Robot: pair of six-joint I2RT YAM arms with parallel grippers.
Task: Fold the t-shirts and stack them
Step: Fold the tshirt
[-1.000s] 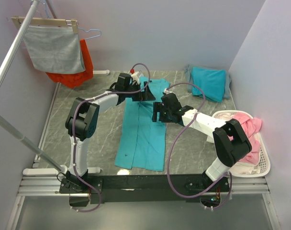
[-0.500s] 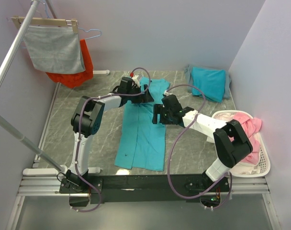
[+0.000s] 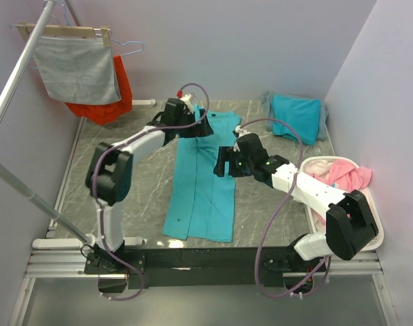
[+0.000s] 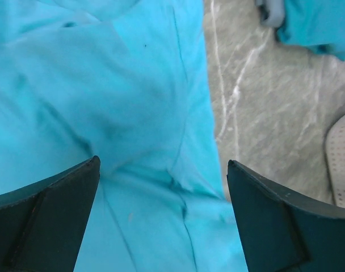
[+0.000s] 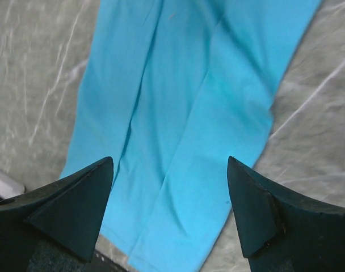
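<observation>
Turquoise t-shirt (image 3: 201,187), folded lengthwise into a long strip, lies flat down the middle of the counter (image 3: 142,190). One end sits near the bottom of the overhead frame and the other toward the top; I cannot tell which end carries the collar. It looks like light, limp cotton that would sag and slide on the marbled surface. I judge it best pinched at the two corners of one end, through all layers, and carried over evenly rather than dragged from a single point. The right claw (image 5: 169,161) hangs over the middle of the strip, fingers spread wide with nothing between them. Farther up, the left claw (image 4: 162,164) hovers over the far end, equally wide and empty. Beyond, at the upper right of the overhead frame, a second folded t-shirt (image 3: 296,117) rests well apart, a likely spot for the stack. Only the overhead view gives the strip's full length and both arms. The right wrist view shows the lengthwise fold lines and the near edge close up. The left wrist view picks out puckered seams and, at its right edge, the rim of a white basket (image 4: 343,164).
</observation>
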